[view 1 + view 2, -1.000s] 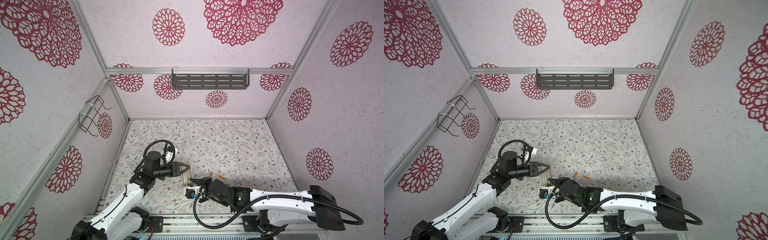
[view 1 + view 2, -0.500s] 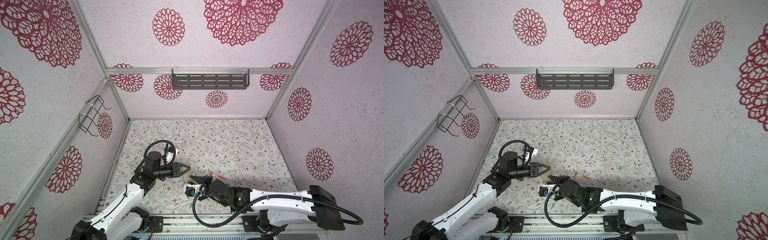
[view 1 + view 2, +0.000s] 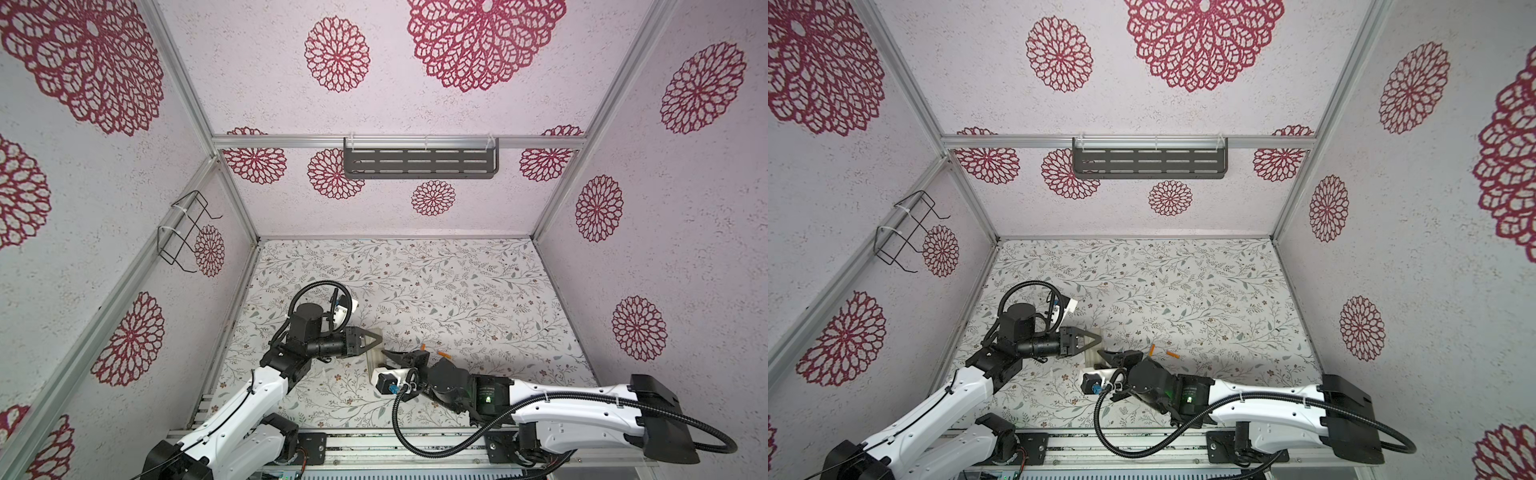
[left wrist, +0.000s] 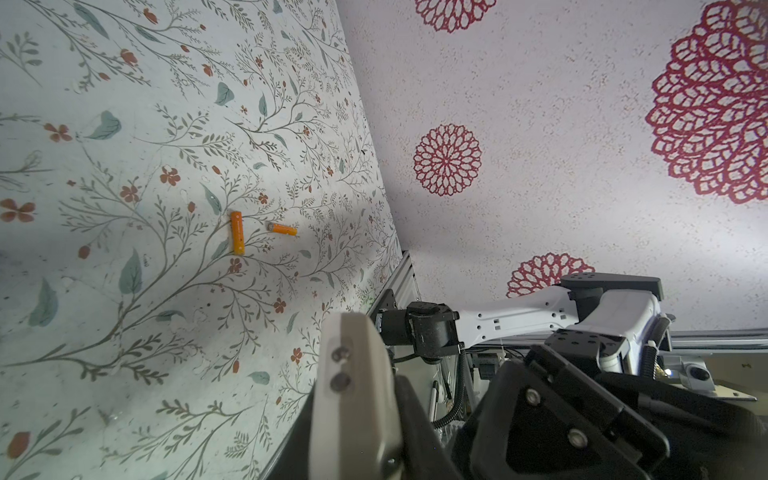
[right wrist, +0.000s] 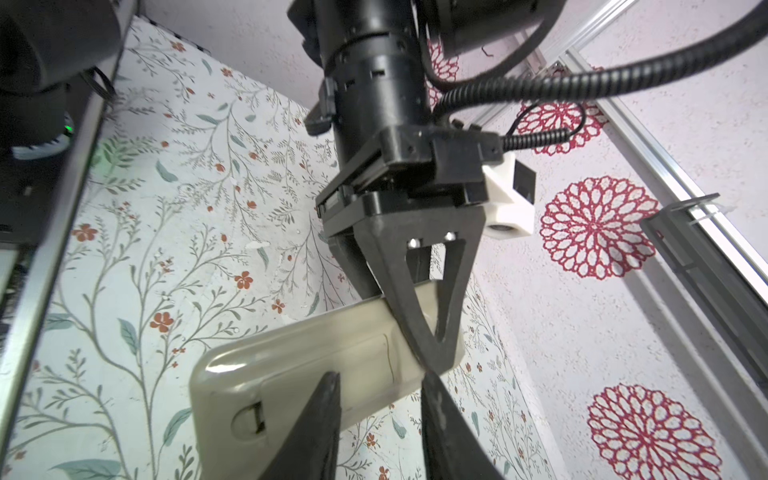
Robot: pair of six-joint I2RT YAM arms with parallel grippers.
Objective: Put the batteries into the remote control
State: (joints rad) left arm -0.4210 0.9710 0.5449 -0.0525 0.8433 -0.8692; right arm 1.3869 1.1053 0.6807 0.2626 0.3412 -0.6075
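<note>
The remote control [image 5: 291,357] is lifted above the floral table with its plain beige back and a small latch notch showing. My left gripper [image 5: 436,361] is shut on one end of it; both top views show this too, remote control [image 3: 373,357] [image 3: 1092,355], left gripper [image 3: 378,338] [image 3: 1098,337]. My right gripper [image 5: 380,386] [image 3: 388,353] is open, its two tips set apart against the remote's back. Two orange batteries [image 4: 237,232] [image 4: 282,229] lie loose on the table to the right of the grippers, batteries [image 3: 423,346] [image 3: 444,355].
A dark slotted shelf [image 3: 419,164] hangs on the back wall and a wire basket [image 3: 183,232] on the left wall. An aluminium rail [image 3: 374,451] runs along the table's front edge. The right arm [image 4: 519,311] reaches in low from the front right.
The right gripper has risen slightly. The left gripper and the remote have barely moved, and the batteries lie where they were.
</note>
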